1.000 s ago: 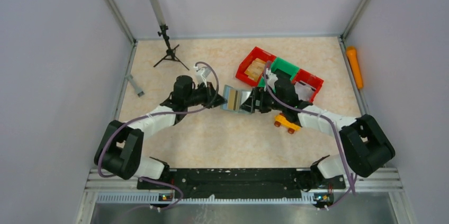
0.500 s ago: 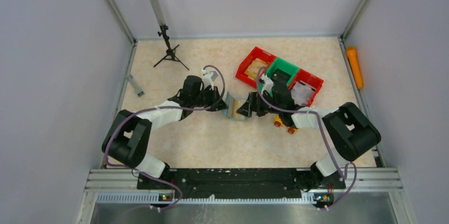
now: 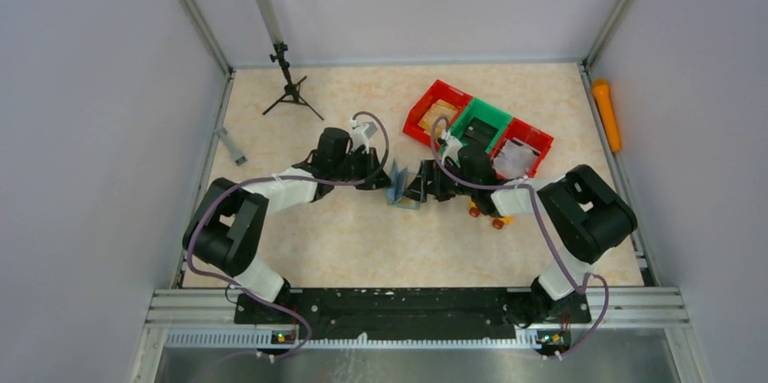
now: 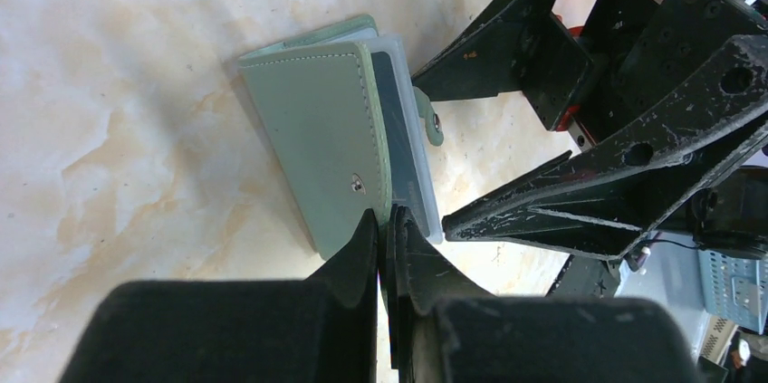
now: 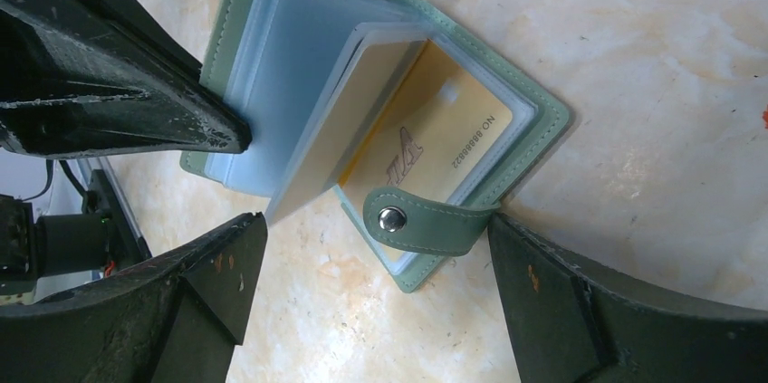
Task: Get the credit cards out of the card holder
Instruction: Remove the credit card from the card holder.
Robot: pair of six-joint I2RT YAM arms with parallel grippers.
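The grey-green card holder [image 3: 399, 186] stands half open on the table between both grippers. My left gripper [image 4: 385, 215] is shut on the edge of its outer cover [image 4: 317, 120], next to the snap stud. In the right wrist view the holder [image 5: 534, 120] gapes, showing pale plastic sleeves and a gold credit card [image 5: 444, 138] inside one. Its strap [image 5: 430, 220] with a metal snap hangs between the fingers of my right gripper [image 5: 376, 229], which is open and holds nothing. From above, the right gripper [image 3: 418, 186] sits just right of the holder.
A row of red and green bins [image 3: 477, 125] stands behind the right arm. A yellow toy car [image 3: 484, 211] lies beside the right wrist. A small tripod [image 3: 288, 84] stands at the back left, and an orange item [image 3: 605, 114] lies along the right wall.
The right gripper has opened wider. Both grippers have drawn closer together and slightly nearer, and the holder has folded from wide open to a narrow half-open stance.
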